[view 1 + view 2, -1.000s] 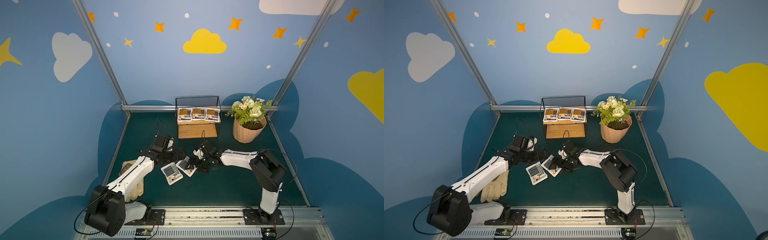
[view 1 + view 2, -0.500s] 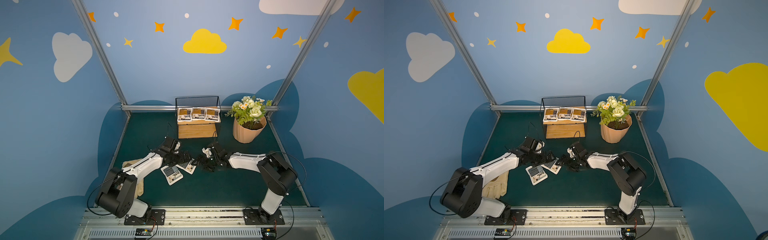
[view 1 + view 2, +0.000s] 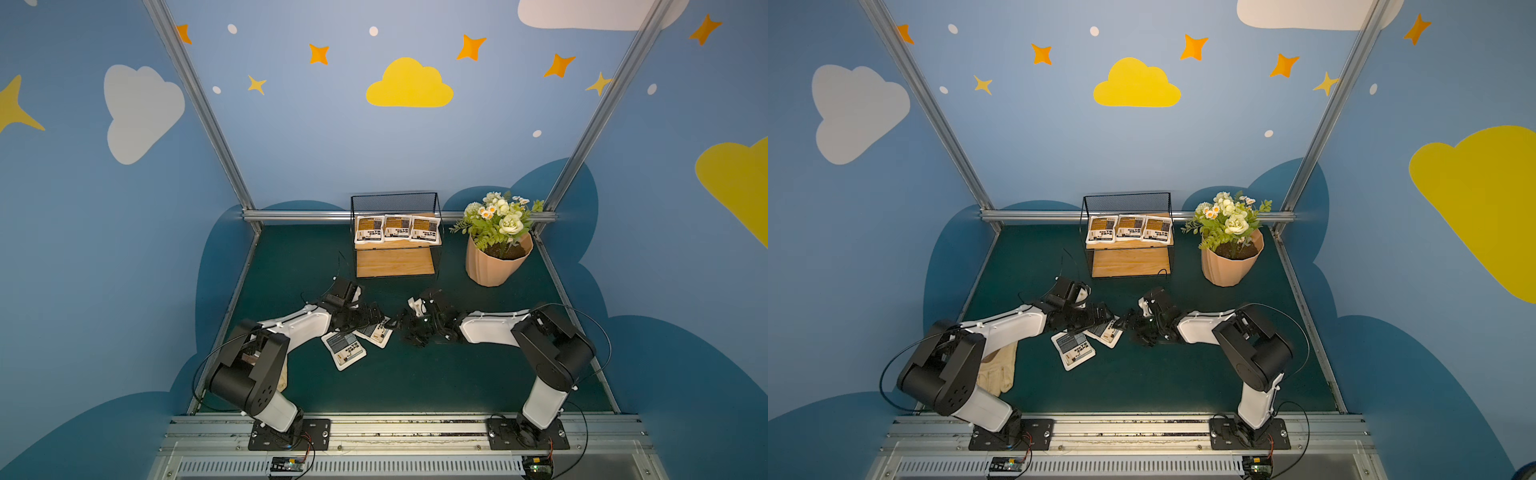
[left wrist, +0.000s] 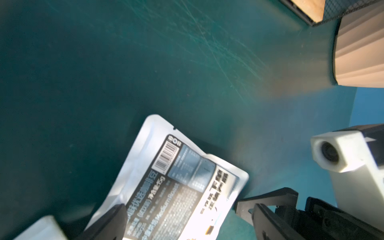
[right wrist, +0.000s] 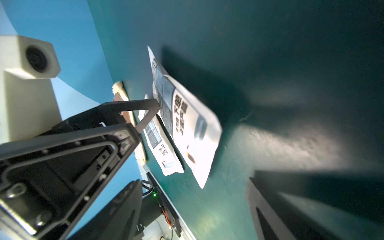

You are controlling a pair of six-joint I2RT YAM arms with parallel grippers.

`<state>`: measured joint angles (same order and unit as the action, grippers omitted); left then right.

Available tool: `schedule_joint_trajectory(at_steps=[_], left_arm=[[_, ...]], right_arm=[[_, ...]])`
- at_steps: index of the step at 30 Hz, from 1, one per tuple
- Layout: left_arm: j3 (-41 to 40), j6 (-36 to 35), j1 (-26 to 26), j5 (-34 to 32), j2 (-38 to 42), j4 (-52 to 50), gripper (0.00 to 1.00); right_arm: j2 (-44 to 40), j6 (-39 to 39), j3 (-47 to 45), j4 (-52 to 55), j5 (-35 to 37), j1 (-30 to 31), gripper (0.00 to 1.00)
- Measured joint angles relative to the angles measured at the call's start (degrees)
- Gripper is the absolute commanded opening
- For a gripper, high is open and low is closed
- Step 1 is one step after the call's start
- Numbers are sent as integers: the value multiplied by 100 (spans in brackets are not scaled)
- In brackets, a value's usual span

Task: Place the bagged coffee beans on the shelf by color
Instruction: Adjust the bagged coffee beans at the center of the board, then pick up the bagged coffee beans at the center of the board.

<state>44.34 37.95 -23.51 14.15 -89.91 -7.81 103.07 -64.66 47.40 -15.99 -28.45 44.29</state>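
Three orange-brown bagged coffee beans point(image 3: 397, 227) lean in a row on the top board of the shelf point(image 3: 395, 262); its lower board is bare. Two grey-blue bags lie overlapping on the green table, one nearer point(image 3: 345, 350) and one behind it point(image 3: 377, 332). My left gripper point(image 3: 371, 320) is open, its fingers point(image 4: 112, 220) straddling the rear bag point(image 4: 182, 187), one tip touching its edge. My right gripper point(image 3: 405, 328) faces it from the other side, open with only bare table between its fingers point(image 5: 270, 207). The bag point(image 5: 187, 124) lies just ahead of them.
A tan pot of flowers point(image 3: 496, 257) stands right of the shelf, and its side shows in the left wrist view point(image 4: 361, 52). Cream gloves point(image 3: 998, 370) lie under the left arm near the left wall. Metal rails border the table.
My left arm has swung in to the right, bringing its gripper over the rear grey-blue bag. My right gripper has drawn back a little to the right, off the bags.
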Motion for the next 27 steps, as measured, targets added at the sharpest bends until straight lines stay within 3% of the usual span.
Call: schedule_joint_trajectory(at_steps=[8, 21, 25, 27], left_arm=[[-109, 94, -2, -59, 2, 256, 100], [-181, 118, -2, -66, 44, 363, 100], [-186, 144, -2, -59, 59, 363, 100], [-190, 160, -2, -57, 76, 358, 100]], right_arm=[[369, -249, 7, -669, -229, -9, 66], [927, -505, 90, -1246, -457, -33, 15], [946, -516, 92, -1250, -461, -31, 1], [946, -525, 90, -1248, -461, -28, 0]])
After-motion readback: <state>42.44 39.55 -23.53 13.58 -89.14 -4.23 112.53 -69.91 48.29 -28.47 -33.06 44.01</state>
